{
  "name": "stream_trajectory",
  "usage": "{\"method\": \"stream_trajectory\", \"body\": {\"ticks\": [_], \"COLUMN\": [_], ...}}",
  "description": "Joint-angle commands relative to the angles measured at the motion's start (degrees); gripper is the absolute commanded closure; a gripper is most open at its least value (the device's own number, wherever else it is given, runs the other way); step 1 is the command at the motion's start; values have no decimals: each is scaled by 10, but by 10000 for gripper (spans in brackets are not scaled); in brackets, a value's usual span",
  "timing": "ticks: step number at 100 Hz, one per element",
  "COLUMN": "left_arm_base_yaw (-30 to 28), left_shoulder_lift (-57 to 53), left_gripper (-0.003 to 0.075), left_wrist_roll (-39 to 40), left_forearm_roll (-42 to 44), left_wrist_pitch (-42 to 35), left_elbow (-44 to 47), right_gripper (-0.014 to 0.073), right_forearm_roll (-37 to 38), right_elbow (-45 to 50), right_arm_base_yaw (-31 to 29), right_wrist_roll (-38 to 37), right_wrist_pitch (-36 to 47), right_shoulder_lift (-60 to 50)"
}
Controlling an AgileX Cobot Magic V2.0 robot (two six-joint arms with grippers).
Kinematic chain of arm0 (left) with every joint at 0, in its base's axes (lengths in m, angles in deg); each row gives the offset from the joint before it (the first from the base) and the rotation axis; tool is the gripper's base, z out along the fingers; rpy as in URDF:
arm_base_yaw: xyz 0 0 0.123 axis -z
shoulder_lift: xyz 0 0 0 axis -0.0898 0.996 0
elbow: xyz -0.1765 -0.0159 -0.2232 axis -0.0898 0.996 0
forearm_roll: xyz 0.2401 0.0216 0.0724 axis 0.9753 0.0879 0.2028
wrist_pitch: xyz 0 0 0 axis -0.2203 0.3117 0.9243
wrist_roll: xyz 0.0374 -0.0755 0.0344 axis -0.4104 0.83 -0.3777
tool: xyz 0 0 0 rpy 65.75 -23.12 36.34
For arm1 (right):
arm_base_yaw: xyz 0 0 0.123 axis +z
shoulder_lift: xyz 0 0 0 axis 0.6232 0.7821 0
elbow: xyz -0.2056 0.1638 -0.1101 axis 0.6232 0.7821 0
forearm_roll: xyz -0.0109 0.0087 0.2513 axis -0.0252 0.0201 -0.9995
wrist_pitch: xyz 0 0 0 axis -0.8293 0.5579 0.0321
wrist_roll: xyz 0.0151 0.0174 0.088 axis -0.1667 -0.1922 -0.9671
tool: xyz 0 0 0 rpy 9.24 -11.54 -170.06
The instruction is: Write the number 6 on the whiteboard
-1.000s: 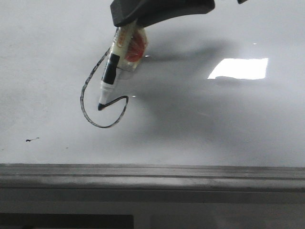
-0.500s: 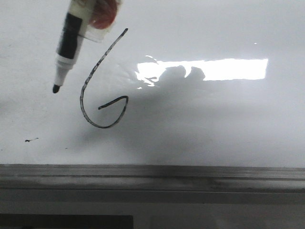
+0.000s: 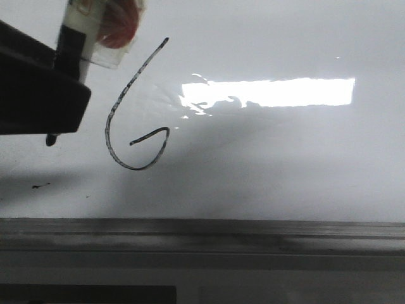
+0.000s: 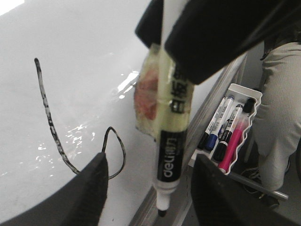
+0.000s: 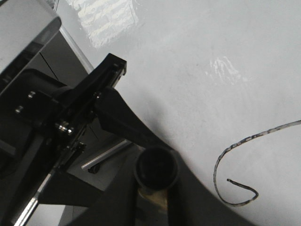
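The number 6 (image 3: 136, 168) stands finished in thin black line on the whiteboard (image 3: 266, 171), left of the glare. A black-and-white marker (image 3: 95, 31) hangs tip down to the left of the 6, its tip (image 3: 50, 139) off the line. My right gripper (image 5: 157, 190) is shut on the marker's upper body, and the marker's round end (image 5: 156, 168) shows between its fingers. My left gripper (image 4: 150, 162) is open, one finger on each side of the marker (image 4: 171, 155) without touching it. One left finger (image 3: 38, 95) hides the marker's lower body in the front view.
A grey metal edge strip (image 3: 202, 231) runs along the board's near side. Beyond that edge a white tray (image 4: 244, 94) holds several coloured markers (image 4: 225, 141). A small ink speck (image 3: 42, 185) lies low on the left of the board. A person's leg (image 4: 282, 108) stands past the tray.
The marker lifted off the end of the 6's loop and travelled up and to the left. The left gripper's finger came into the front view from the left, in front of the marker.
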Motion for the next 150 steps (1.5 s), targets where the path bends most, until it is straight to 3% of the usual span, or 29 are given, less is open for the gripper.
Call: {"method": "stream_trajectory", "body": {"ticks": [1,11,29,53,60,72,78,96,107,125,150], "left_arm_base_yaw": [5,5,5,5,5,5,1,-58,-116,-182,-187], "left_shoulder_lift": [9,20,30,30,30,30,30,42,69,119,132], "left_gripper": [360,435,737,739,739,739,739,739,739,739,739], "left_wrist_roll": [0,0,0,0,1,2,3,47,68,67,60], "left_forearm_roll": [-12,-15,-30,-53,-54,-99,-131,-265,-337,-344,-336], "left_wrist_pitch": [-46,-53,-58,-57,-54,-53,-53,-49,-9,47,39], "left_elbow": [-21,-21,-21,-21,-21,-21,-21,-21,-21,-21,-21], "right_gripper": [647,647,647,619,491,117,42,120,148,148,148], "right_forearm_roll": [0,0,0,-5,-5,-5,-5,-5,-5,-5,-5], "right_elbow": [-17,-17,-17,-17,-17,-17,-17,-17,-17,-17,-17], "right_arm_base_yaw": [1,1,1,1,1,-12,-30,-67,-67,-67,-67], "right_wrist_roll": [7,7,7,7,7,7,7,5,5,5,5], "right_wrist_pitch": [37,34,30,26,27,30,26,-31,-40,-40,-40], "right_shoulder_lift": [-12,-12,-12,-12,-12,-12,-12,-18,-19,-19,-19]}}
